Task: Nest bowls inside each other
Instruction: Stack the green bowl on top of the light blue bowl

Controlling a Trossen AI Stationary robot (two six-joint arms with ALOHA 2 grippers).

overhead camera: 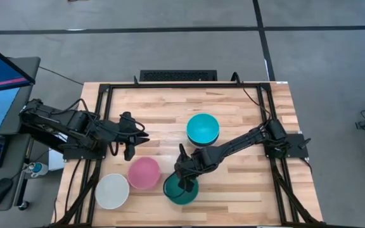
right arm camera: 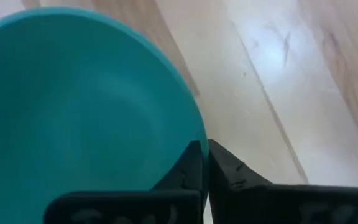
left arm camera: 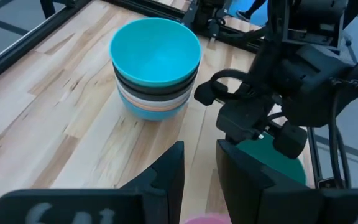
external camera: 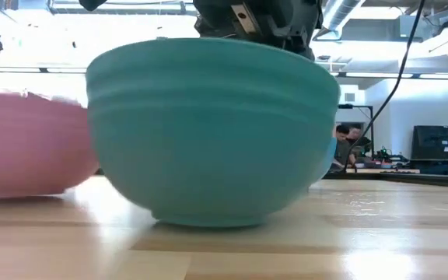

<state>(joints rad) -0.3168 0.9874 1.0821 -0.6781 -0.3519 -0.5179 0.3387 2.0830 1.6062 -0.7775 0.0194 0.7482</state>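
At the far left of the wooden surface (overhead camera: 246, 190), the left hand (overhead camera: 129, 154) hangs above bare wood, well apart from any bowl; its two dark fingers (left arm camera: 166, 174) stand a little apart with nothing between them. Toward the near edge sits a white bowl (overhead camera: 112, 190), and just beside it on the right a pink bowl (overhead camera: 144, 173) — the two look close to touching, though whether they meet cannot be told.

Next comes the dark teal bowl (overhead camera: 181, 190), upright near the front edge just beside the pink one. The right hand (overhead camera: 184, 183) reaches down onto its rim, and in the right wrist view its fingers (right arm camera: 229, 180) are drawn nearly together, clamped on the bowl's rim.

Farther back, near the middle of the surface, stands a stack of nested bowls (overhead camera: 203, 129) with a cyan-blue bowl (left arm camera: 156, 50) on top; black, white and orange rims show beneath it. It stands well apart from the teal bowl.
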